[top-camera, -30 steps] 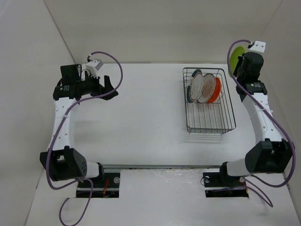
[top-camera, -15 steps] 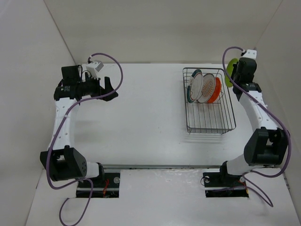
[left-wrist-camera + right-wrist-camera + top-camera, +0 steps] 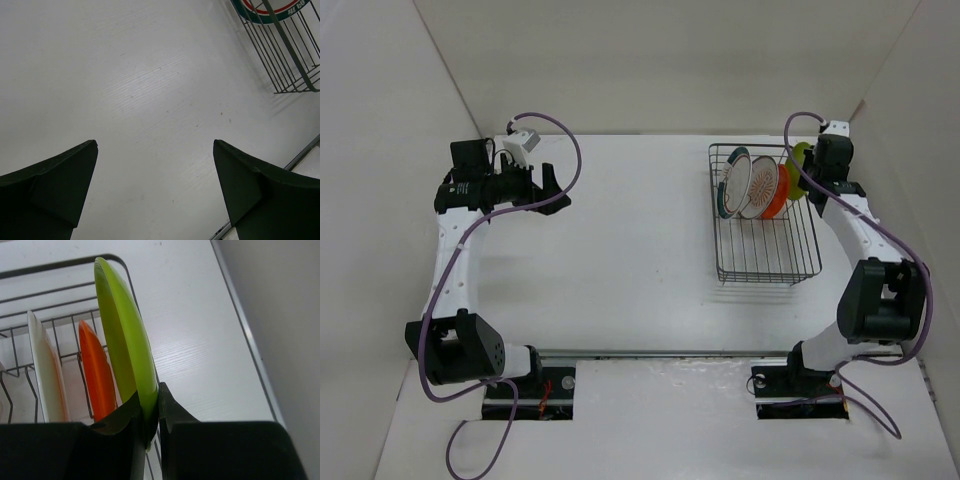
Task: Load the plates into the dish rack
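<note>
While the right arm handles the one plate not yet racked, the left gripper [image 3: 550, 186] hangs over the far left part of the table [image 3: 620, 250], near the left edge and well apart from everything else; its jaws are spread as wide as they go and hold nothing; this is judged a standby pose that leaves the right side free.

The dish rack [image 3: 770, 255] sits toward the far right corner of the table, its long sides running from far edge to near edge; three plates stand on edge in its far end, spaced apart in separate slots: from left to right, the green-rimmed plate [image 3: 730, 178], the patterned plate [image 3: 756, 186] and the orange plate [image 3: 780, 194]; standing on edge packs them closely and lets the wires support them; the near half of the rack is bare wire.

The lime-green plate [image 3: 125, 340] is held upright, edge-on, at the rack's far right corner, just beside the orange plate and roughly parallel to it; whether it touches the rack's rim cannot be told.

The right gripper [image 3: 149, 407] is clamped on this plate's rim, jaws nearly together with only the plate's thickness between them; gripping at the rim keeps the disc vertical, the attitude a slot requires.

Judgement: the task is near its end; the next move calls for lowering the plate between the wires to the right of the orange plate, then releasing; a misaligned descent could strike the rim or topple the standing plates.
</note>
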Controlling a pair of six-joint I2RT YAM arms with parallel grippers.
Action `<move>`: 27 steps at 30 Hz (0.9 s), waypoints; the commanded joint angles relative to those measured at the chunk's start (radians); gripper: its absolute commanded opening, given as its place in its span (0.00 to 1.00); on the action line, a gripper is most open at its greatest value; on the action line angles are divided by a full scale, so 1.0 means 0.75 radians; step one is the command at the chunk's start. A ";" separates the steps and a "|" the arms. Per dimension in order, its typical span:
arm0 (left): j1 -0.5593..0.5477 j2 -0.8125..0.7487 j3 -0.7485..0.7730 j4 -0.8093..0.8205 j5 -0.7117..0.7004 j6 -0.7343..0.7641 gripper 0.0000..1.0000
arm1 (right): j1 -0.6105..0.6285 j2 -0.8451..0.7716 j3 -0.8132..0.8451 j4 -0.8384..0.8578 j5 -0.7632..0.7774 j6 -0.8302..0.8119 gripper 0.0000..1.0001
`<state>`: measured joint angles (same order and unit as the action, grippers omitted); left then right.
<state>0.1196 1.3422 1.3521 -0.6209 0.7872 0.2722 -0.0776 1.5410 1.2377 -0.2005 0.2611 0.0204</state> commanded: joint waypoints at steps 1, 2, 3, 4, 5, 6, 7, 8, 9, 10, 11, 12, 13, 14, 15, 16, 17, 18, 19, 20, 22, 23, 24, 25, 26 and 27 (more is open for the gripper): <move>0.002 -0.043 -0.007 0.024 0.012 0.018 1.00 | -0.001 0.003 -0.016 0.087 -0.043 0.024 0.00; 0.002 -0.043 -0.007 0.024 0.012 0.018 1.00 | -0.001 0.003 -0.016 0.087 -0.056 0.024 0.00; 0.002 -0.043 -0.007 0.024 0.012 0.018 1.00 | -0.001 0.015 -0.028 0.087 -0.056 0.024 0.01; 0.002 -0.043 -0.007 0.024 0.012 0.018 1.00 | -0.001 0.015 -0.028 0.087 -0.044 0.036 0.03; 0.002 -0.043 -0.007 0.024 0.012 0.018 1.00 | -0.001 0.027 -0.028 0.087 -0.031 0.036 0.03; 0.002 -0.043 -0.007 0.024 0.012 0.018 1.00 | -0.001 0.027 -0.028 0.087 -0.031 0.048 0.04; 0.002 -0.043 -0.007 0.024 0.012 0.018 1.00 | -0.001 0.027 -0.028 0.073 -0.031 0.048 0.06; 0.002 -0.043 -0.007 0.024 0.012 0.030 1.00 | -0.001 0.027 -0.028 0.073 -0.031 0.048 0.08; 0.002 -0.043 -0.007 0.024 0.012 0.030 1.00 | -0.001 0.040 -0.016 0.073 -0.017 0.048 0.10; 0.002 -0.043 -0.007 0.024 0.012 0.030 1.00 | -0.001 0.040 -0.016 0.073 -0.017 0.048 0.17; 0.002 -0.043 -0.007 0.024 0.012 0.030 1.00 | -0.001 0.040 -0.016 0.061 -0.017 0.048 0.20; 0.002 -0.043 -0.007 0.024 0.012 0.030 1.00 | -0.001 0.040 -0.016 0.061 -0.017 0.048 0.20; 0.002 -0.043 -0.007 0.024 0.012 0.030 1.00 | -0.001 0.040 -0.004 0.061 -0.017 0.048 0.28; 0.002 -0.043 -0.007 0.024 0.012 0.030 1.00 | -0.001 0.040 -0.004 0.061 -0.017 0.048 0.34; 0.002 -0.043 -0.007 0.024 0.012 0.030 1.00 | -0.001 0.040 -0.004 0.061 -0.017 0.048 0.36; 0.002 -0.043 -0.007 0.024 0.012 0.030 1.00 | -0.001 0.040 -0.004 0.061 -0.017 0.048 0.38; 0.002 -0.043 -0.007 0.024 0.012 0.030 1.00 | -0.001 0.040 -0.004 0.061 -0.017 0.048 0.43; 0.002 -0.043 -0.007 0.024 0.012 0.030 1.00 | -0.001 0.040 0.008 0.049 -0.017 0.048 0.43; 0.002 -0.043 -0.007 0.024 0.012 0.030 1.00 | -0.001 0.028 0.008 0.048 -0.017 0.048 0.44; 0.002 -0.043 -0.007 0.024 0.012 0.030 1.00 | -0.001 0.015 0.008 0.048 -0.001 0.048 0.44; 0.002 -0.043 -0.007 0.012 0.012 0.030 1.00 | -0.001 0.003 0.037 0.028 0.026 0.048 0.44; 0.002 -0.043 -0.007 0.012 0.012 0.030 1.00 | -0.001 -0.017 0.037 0.028 0.040 0.048 0.44; 0.002 -0.043 -0.007 0.012 0.012 0.030 1.00 | -0.001 -0.032 0.051 0.012 0.057 0.048 0.45; 0.002 -0.043 -0.007 0.012 -0.002 0.030 1.00 | -0.001 -0.050 0.051 -0.013 0.069 0.065 0.50; 0.002 -0.057 -0.007 0.026 -0.033 0.030 1.00 | -0.001 -0.099 0.066 -0.013 0.081 0.089 0.59; 0.002 -0.069 -0.007 0.040 -0.055 0.012 1.00 | -0.001 -0.128 0.066 -0.029 0.094 0.089 0.91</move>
<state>0.1196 1.3411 1.3521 -0.6201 0.7689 0.2794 -0.0776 1.5486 1.2228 -0.2218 0.2806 0.0708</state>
